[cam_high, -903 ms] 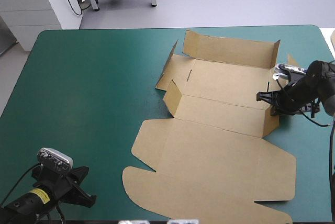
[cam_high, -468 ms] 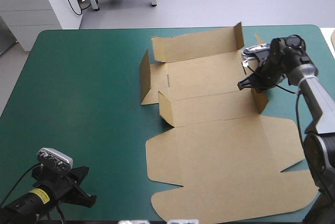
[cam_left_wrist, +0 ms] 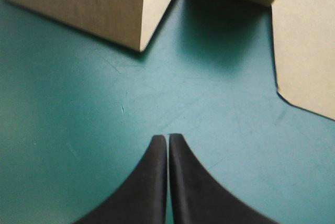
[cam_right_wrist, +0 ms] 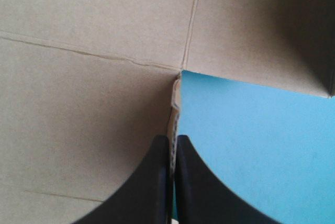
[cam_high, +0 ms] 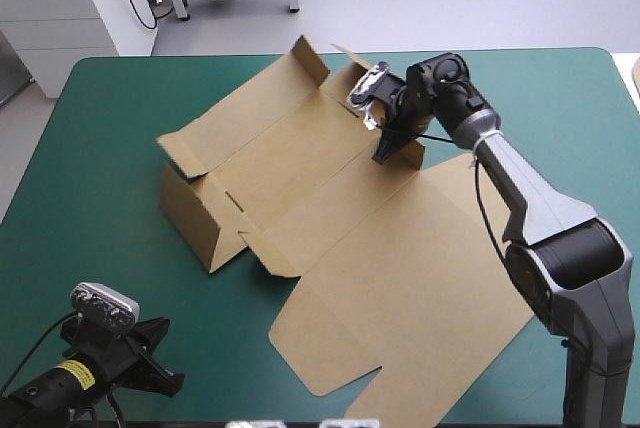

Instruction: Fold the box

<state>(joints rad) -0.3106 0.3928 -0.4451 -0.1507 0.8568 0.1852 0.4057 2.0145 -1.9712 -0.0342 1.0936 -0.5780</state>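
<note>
The brown box (cam_high: 330,198) lies turned at an angle across the table's middle. Its short walls (cam_high: 190,218) stand raised at the left end, and the lid (cam_high: 420,278) lies flat toward the front right. My right gripper (cam_high: 386,152) is at the box's far right corner, shut on the edge of a side flap. In the right wrist view the thin board edge runs between the black fingers (cam_right_wrist: 174,138), with the box floor (cam_right_wrist: 94,77) on one side and teal-green cover (cam_right_wrist: 251,145) on the other. My left gripper (cam_high: 172,380) sits near the front left corner, shut and holding nothing (cam_left_wrist: 167,136), with a raised box wall (cam_left_wrist: 89,4) ahead of it.
Teal-green cover (cam_high: 100,148) shows left of the box and along the table's right edge (cam_high: 600,148). The lid's cut edge (cam_left_wrist: 309,41) lies ahead of the left gripper, off to one side. The right arm reaches over the box's right part.
The right gripper has swung from the right edge to the table's far middle, dragging the box left and turning it anticlockwise. The left arm has not moved.
</note>
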